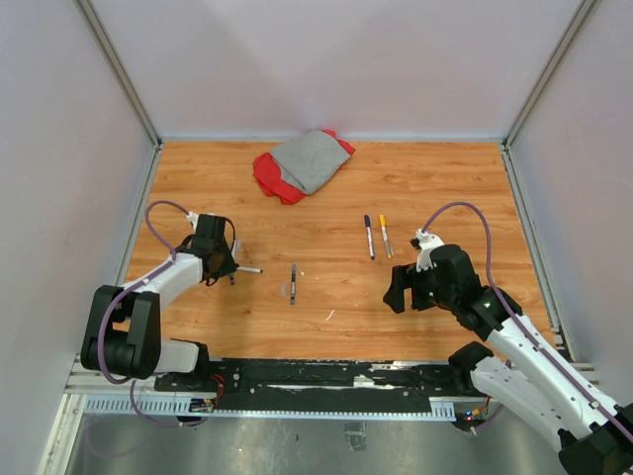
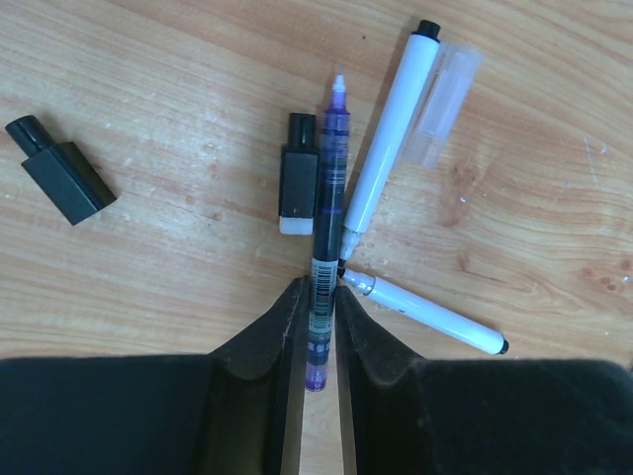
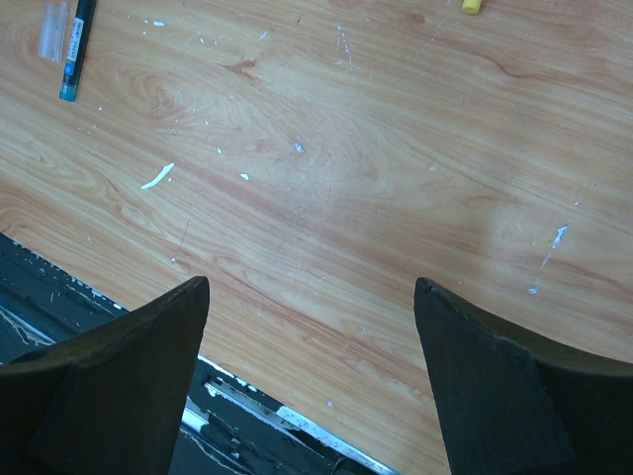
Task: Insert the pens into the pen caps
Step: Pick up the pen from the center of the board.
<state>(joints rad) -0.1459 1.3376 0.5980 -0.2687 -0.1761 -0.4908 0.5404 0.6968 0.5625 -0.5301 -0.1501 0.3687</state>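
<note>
My left gripper [image 2: 318, 293] is shut on a purple pen [image 2: 329, 188] with a barcode label, its bare tip pointing away. A black cap [image 2: 299, 173] lies just left of that pen and another black cap [image 2: 59, 173] lies further left. Two white pens [image 2: 386, 139] [image 2: 425, 313] and a clear cap [image 2: 443, 104] lie to its right. In the top view my left gripper [image 1: 227, 265] is at the left of the table. My right gripper [image 3: 312, 289] is open and empty above bare wood, at the right in the top view [image 1: 401, 293]. A dark pen [image 1: 293, 283] lies mid-table. A black-ended pen [image 1: 368, 236] and a yellow-orange pen [image 1: 385, 236] lie further back.
A red and grey cloth [image 1: 302, 163] lies at the back centre. A white scrap [image 3: 156, 176] lies on the wood near the front rail [image 1: 326, 376]. In the right wrist view a teal pen [image 3: 77, 49] lies beside a clear cap [image 3: 54, 30].
</note>
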